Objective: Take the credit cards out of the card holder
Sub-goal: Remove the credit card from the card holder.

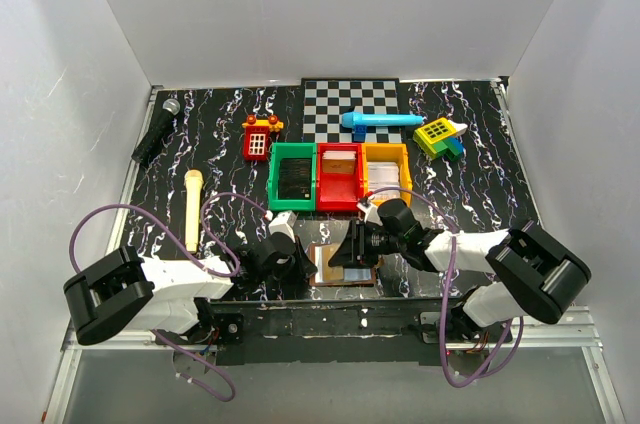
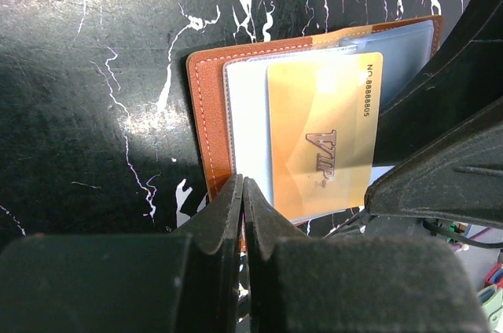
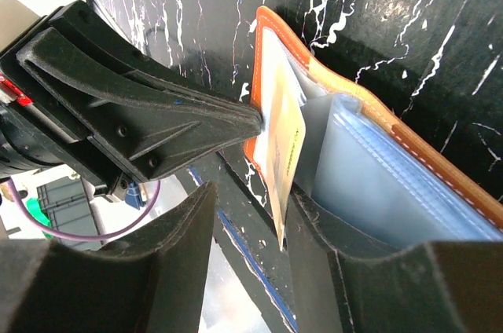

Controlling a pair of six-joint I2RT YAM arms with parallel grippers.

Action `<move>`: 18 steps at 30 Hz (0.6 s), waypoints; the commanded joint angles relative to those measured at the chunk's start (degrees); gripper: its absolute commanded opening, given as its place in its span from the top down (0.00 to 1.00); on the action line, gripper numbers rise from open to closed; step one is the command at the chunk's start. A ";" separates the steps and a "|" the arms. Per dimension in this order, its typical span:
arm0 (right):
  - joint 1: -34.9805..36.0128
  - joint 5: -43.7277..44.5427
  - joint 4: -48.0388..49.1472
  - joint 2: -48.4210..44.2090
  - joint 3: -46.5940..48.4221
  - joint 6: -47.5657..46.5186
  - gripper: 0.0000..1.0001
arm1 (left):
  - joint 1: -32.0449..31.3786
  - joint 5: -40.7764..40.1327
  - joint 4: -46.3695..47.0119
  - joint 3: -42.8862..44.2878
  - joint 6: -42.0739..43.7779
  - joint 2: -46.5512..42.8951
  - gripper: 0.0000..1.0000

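**If the pinch lands badly, the gold card may twist rather than slide free**

Although the right tool (image 3: 255, 199) has a jaw on either side of the gold card (image 3: 284, 144), I can see a gap between the card and one jaw. I would call it released, not yet grasping. The card is tilted up a little, partly out of its clear sleeve (image 3: 393, 184). The left tool (image 2: 243, 188) is clenched on nothing. Its tips are down at the left edge of the card holder (image 2: 206, 113), touching it as far as I can tell. The holder lies open on the desk (image 2: 78, 113), close to the near edge, between the two arms.

Several things could go wrong from here:
- The jaws may catch the sleeve along with the card. A pull would then drag the whole holder.
- The left tool bears on one narrow spot, so the holder could pivot or lift at its right side.
- A grip on only the card's corner could let it swing, bend or drop back.
- The two tools sit very near each other and might knock together.

Much is hidden. From above, both tools cover only part of the holder. In the left wrist view the right tool blocks the holder's right half. A pale sheet lies under the gold card, but I cannot tell whether it is another card or only lining. What lies in the red bin (image 1: 339, 147) and the bins on either side of it, farther back, is too small to make out.
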 commanded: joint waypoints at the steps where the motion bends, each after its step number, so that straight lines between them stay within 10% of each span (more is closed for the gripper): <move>1: -0.63 -0.23 0.50 -2.04 1.47 -0.99 0.53 | -0.15 -1.57 -6.05 -2.45 0.34 1.15 1.00; 18: -2.03 0.30 -2.75 -4.77 0.85 -2.13 0.58 | -0.06 -1.74 -5.70 -3.06 -0.10 2.12 1.00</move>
